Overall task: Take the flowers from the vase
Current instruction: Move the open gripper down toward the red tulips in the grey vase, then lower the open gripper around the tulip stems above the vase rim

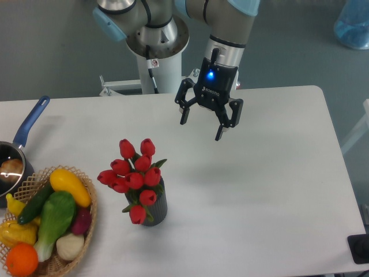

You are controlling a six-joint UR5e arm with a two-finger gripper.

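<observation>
Camera view, fixed, looking down at the white table point(271, 190) from its front edge. Landmark for all positions: the short dark grey ribbed vase point(155, 209), which stands upright on the table, left of centre and toward the front edge.

Bunch of red closed tulips with green stems and leaves point(135, 178): seated in the vase, heads fanning up and to the left above the rim; one bloom hangs low over the front of the vase wall. Stem ends are hidden inside the vase.

Black two-finger hand point(207, 122) of the grey and light-blue arm: well behind the vase and to its right, hanging in the air above the rear half of the table. Fingers spread wide apart and pointing down, nothing between them. A blue light glows on the wrist body. No contact with the tulips or the vase.

Round wicker basket point(89, 222): near the vase on its left, at the table's front-left corner, filled with a yellow squash, green vegetables, an orange, a white onion-like bulb and a dark purple piece.

Dark saucepan with a blue handle point(31, 120): farther left of the vase, beyond the basket, cut by the picture's left edge; handle angled back and to the right.
</observation>
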